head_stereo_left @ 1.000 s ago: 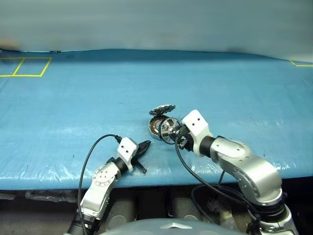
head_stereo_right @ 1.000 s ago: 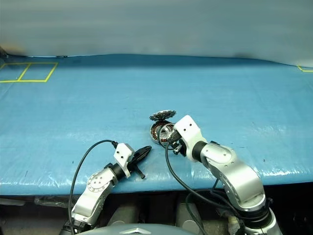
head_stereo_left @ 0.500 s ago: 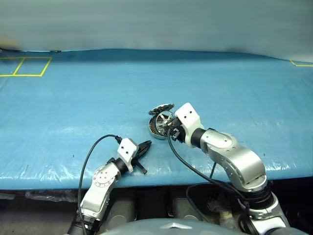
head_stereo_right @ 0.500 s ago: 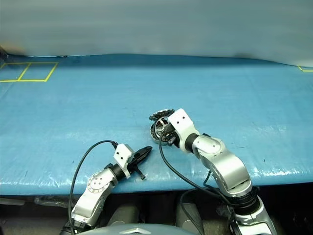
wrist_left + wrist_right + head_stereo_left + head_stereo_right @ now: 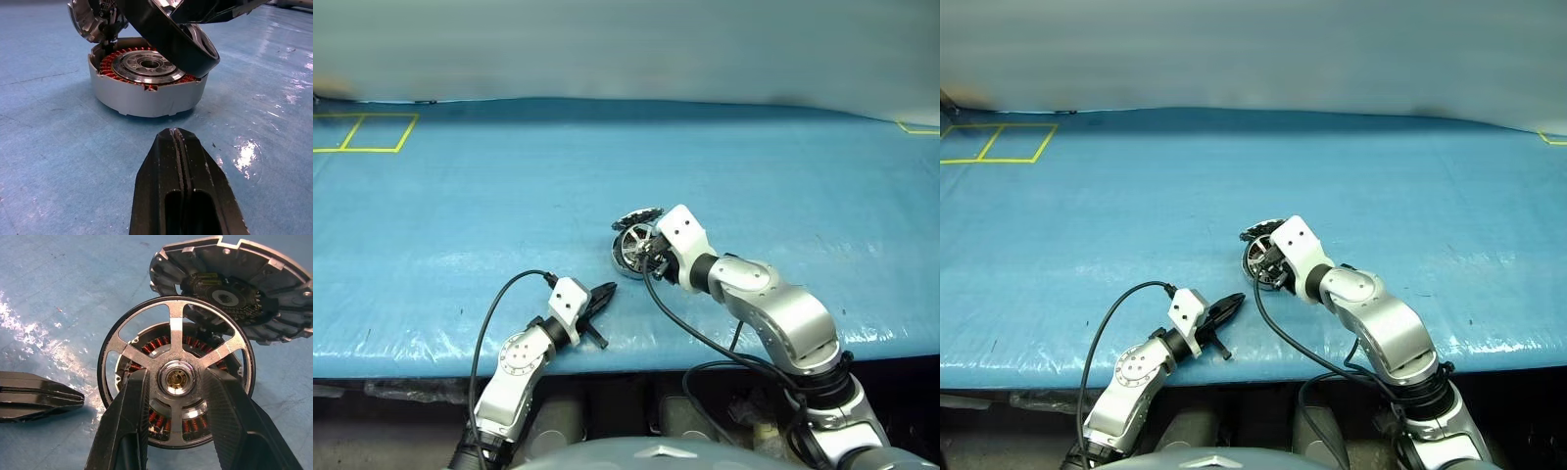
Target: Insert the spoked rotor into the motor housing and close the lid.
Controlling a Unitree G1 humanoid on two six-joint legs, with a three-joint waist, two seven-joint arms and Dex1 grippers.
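The motor housing point(image 5: 146, 98), a shallow silver can with copper windings around a hub, sits on the blue table near the front middle. Its lid point(image 5: 230, 293) stands open, hinged at the far rim. My right gripper point(image 5: 651, 257) is shut on the spoked rotor point(image 5: 175, 335), fingers pinching its shiny hub. The black-rimmed rotor point(image 5: 166, 39) hangs tilted just over the housing's open top, its low edge near the housing's rim; whether they touch I cannot tell. My left gripper point(image 5: 175, 134) lies shut and empty on the table a short way in front of the housing, pointing at it.
Blue sheeting covers the table point(image 5: 460, 196); its front edge point(image 5: 411, 352) runs just behind my left wrist. Yellow tape squares point(image 5: 362, 132) mark the far left corner, and a yellow tape corner point(image 5: 915, 127) the far right. A black cable point(image 5: 489, 313) loops from my left arm.
My right gripper has carried the rotor leftward and away from me, from beside the housing's right edge to over its opening. The left gripper has stayed put.
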